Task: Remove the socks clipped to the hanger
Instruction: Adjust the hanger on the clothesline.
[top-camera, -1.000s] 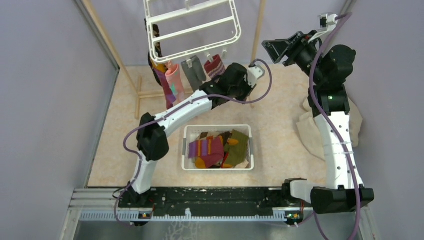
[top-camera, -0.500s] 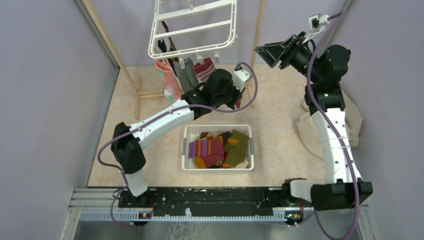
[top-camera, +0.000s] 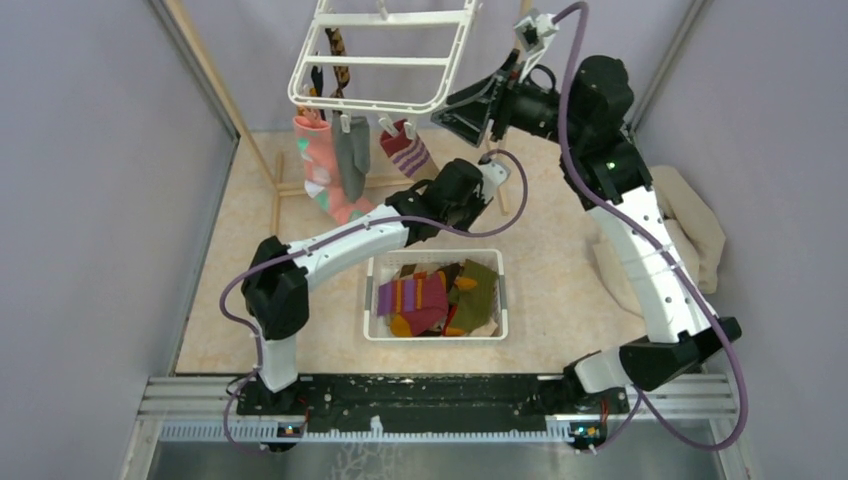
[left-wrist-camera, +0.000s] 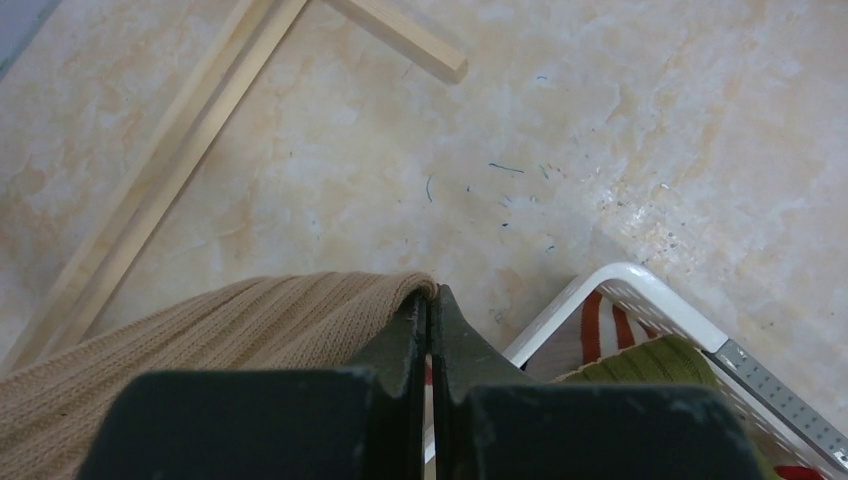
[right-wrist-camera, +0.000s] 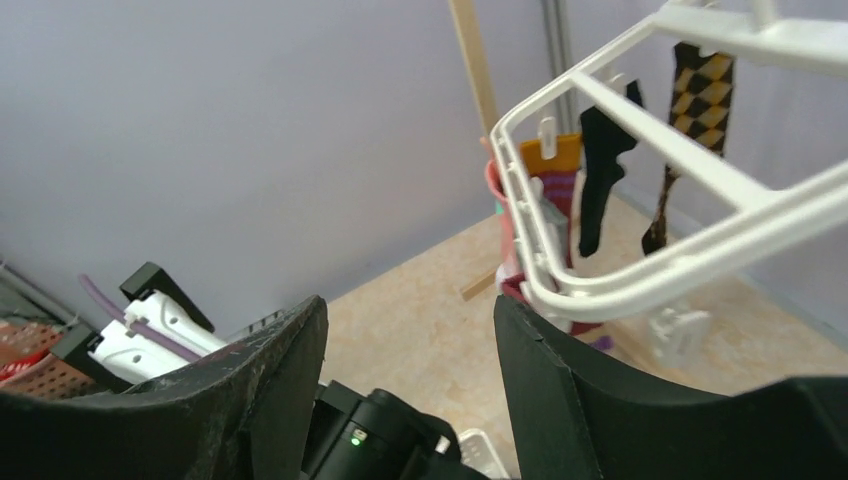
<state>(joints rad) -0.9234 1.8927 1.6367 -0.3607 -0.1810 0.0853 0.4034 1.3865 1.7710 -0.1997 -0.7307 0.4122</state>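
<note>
The white hanger hangs at the top centre. A pink and mint sock, a grey sock and a maroon-striped sock are clipped to its near rim. A black sock and an argyle sock hang on its far side. My left gripper is shut on a tan ribbed sock, above the floor beside the basket's corner. My right gripper is open, and the hanger's rim lies just above its right finger. In the top view it is at the hanger's right corner.
A white slotted basket holding several socks sits in the middle of the floor, and its corner shows in the left wrist view. Wooden rack poles and base bars stand behind. A beige cloth heap lies at the right.
My right arm has swung left, up to the hanger's right corner. The hanger and its socks have swung and turned. My left gripper has moved down towards the basket.
</note>
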